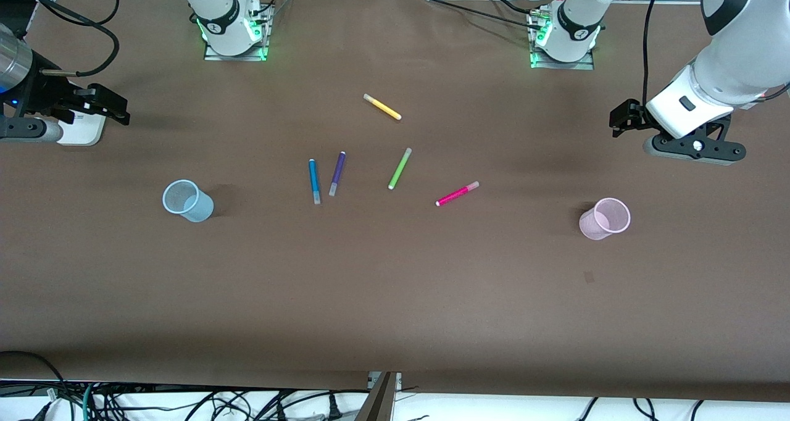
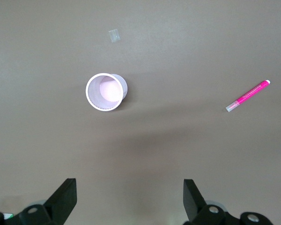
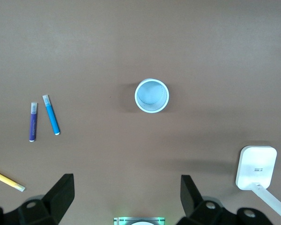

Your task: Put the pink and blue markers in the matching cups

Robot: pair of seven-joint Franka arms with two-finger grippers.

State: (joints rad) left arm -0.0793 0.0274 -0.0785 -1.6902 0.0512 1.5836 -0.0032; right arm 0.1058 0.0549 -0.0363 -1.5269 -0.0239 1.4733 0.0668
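The pink marker lies flat near the table's middle, toward the left arm's end; it also shows in the left wrist view. The blue marker lies beside a purple pen, and shows in the right wrist view. The pale blue cup stands upright toward the right arm's end and the pale pink cup toward the left arm's end. Both look empty from above in the wrist views, the pink cup and the blue cup. My left gripper is open and empty, over bare table at its end. My right gripper is open and empty at its own end.
A purple pen, a lime-green pen and a yellow pen lie among the markers. A white lamp base sits by the right gripper. The brown table cover is bare nearer the front camera.
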